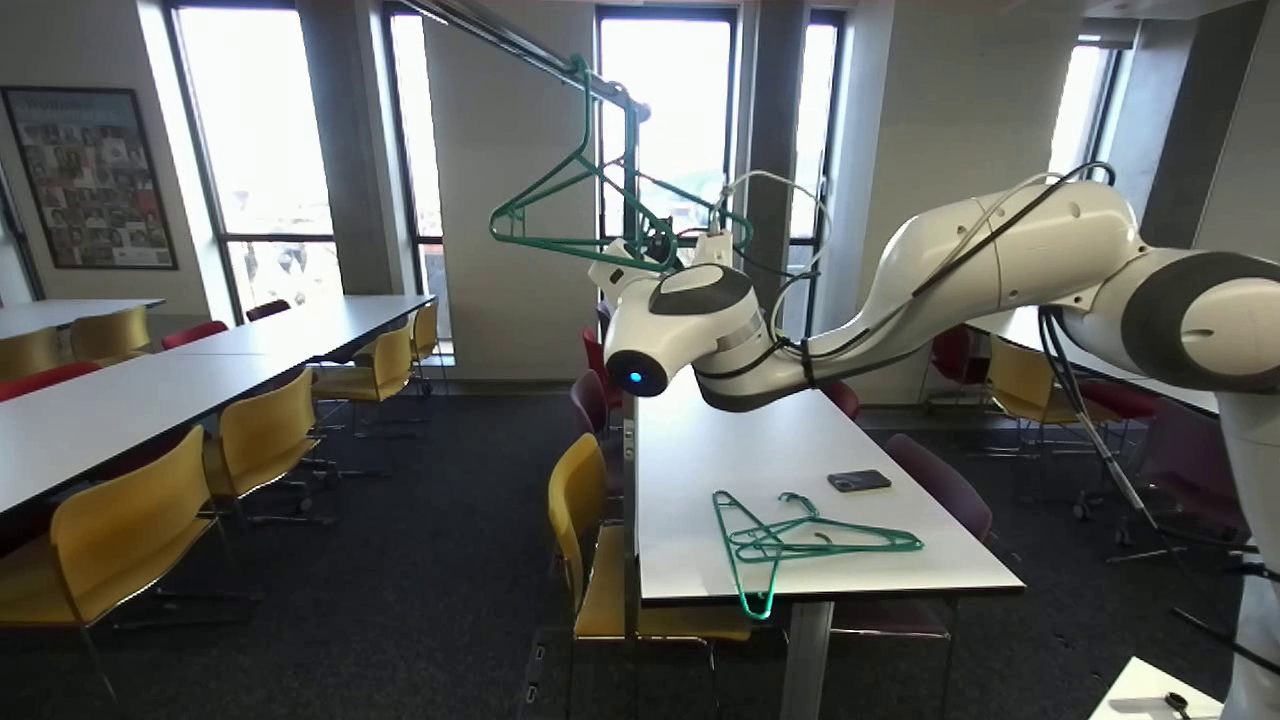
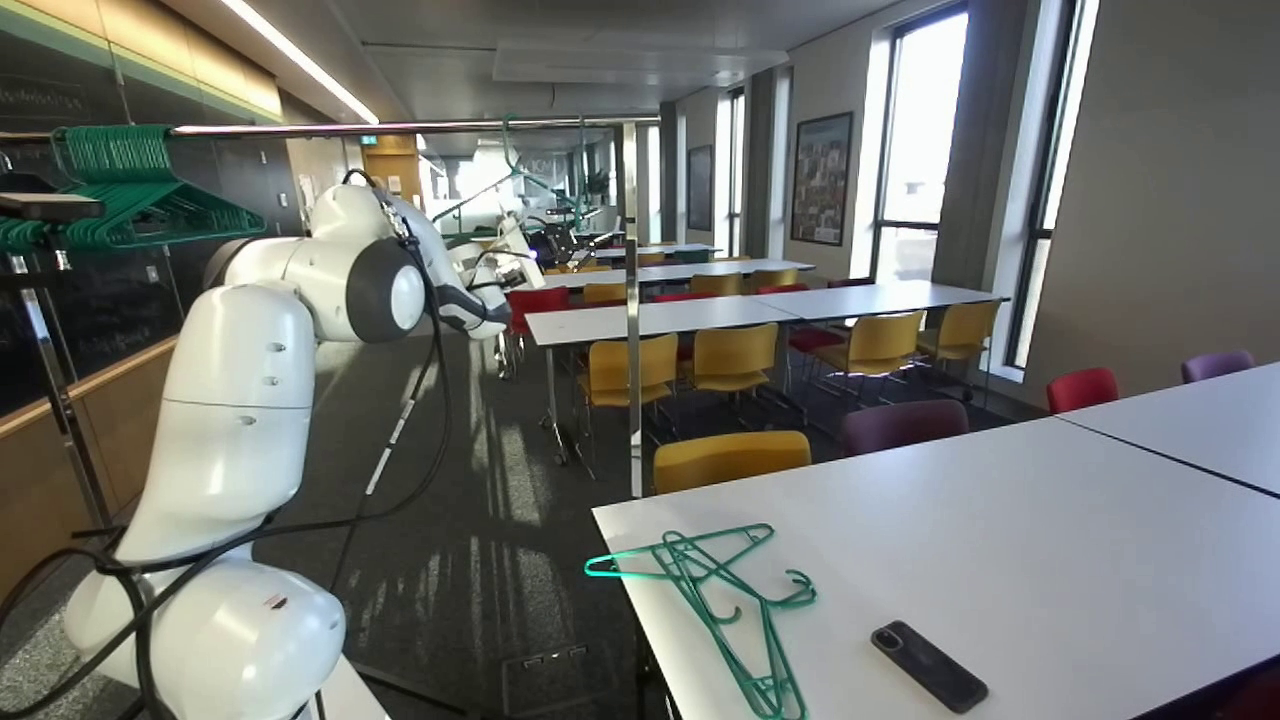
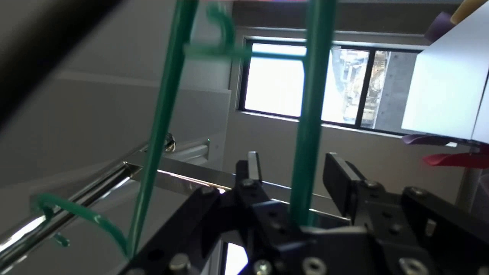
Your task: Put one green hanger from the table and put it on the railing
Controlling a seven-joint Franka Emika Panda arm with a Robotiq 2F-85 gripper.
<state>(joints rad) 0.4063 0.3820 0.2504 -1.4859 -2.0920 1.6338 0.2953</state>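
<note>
plainly the gripper [image 3: 293,172] gapes around a green hanger [image 3: 311,110] hooked over the railing [image 2: 350,129].

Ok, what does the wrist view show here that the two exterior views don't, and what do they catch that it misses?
Only the wrist view: the gripper up close, its jaws apart, one bar of a green hanger running between them; from outside that is too small to tell.

Only the exterior views: the loose green hangers lying on the table, the phone near them, and the framed poster.

Shared: the railing with a hook over it, windows and chairs.
</note>
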